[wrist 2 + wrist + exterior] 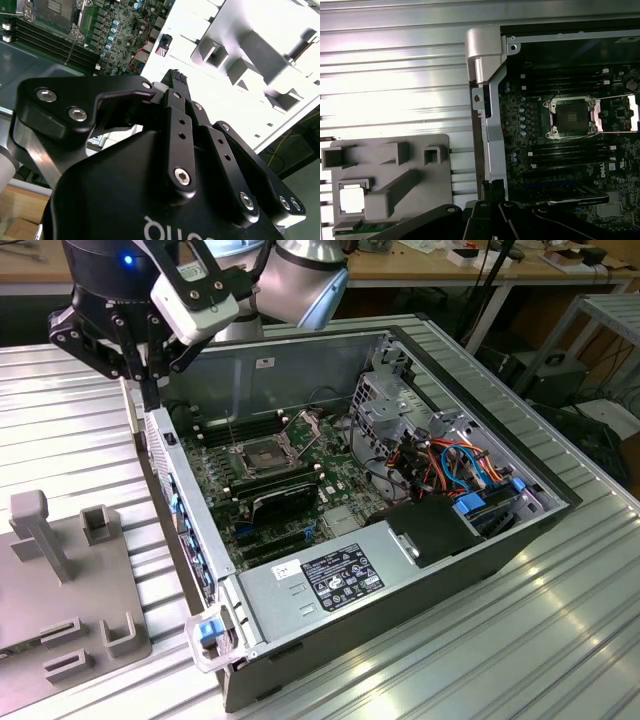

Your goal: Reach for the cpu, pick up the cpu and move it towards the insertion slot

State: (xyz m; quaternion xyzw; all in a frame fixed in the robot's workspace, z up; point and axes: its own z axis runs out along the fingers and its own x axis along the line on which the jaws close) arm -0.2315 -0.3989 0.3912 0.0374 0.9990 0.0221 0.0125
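Note:
In the first wrist view the cpu (352, 200) is a pale silvery square lying in a recess of the grey holder block (385, 150) on the ribbed table. The insertion slot (262, 455) is a square socket with a silvery frame and dark centre on the motherboard inside the open computer case; both wrist views also show the slot (571, 117) (55, 12). My gripper (150, 390) hangs above the case's side wall, between holder block and socket. Its black fingers (175, 87) are pressed together with nothing between them. The gripper (492, 189) is well apart from the cpu.
The open case (420, 350) holds memory slots (215, 430), a black expansion card (285, 498), a drive cage with coloured cables (450, 455) and a power supply (330, 575). The grey holder block (60, 580) has upright posts. Workbenches and cables stand behind.

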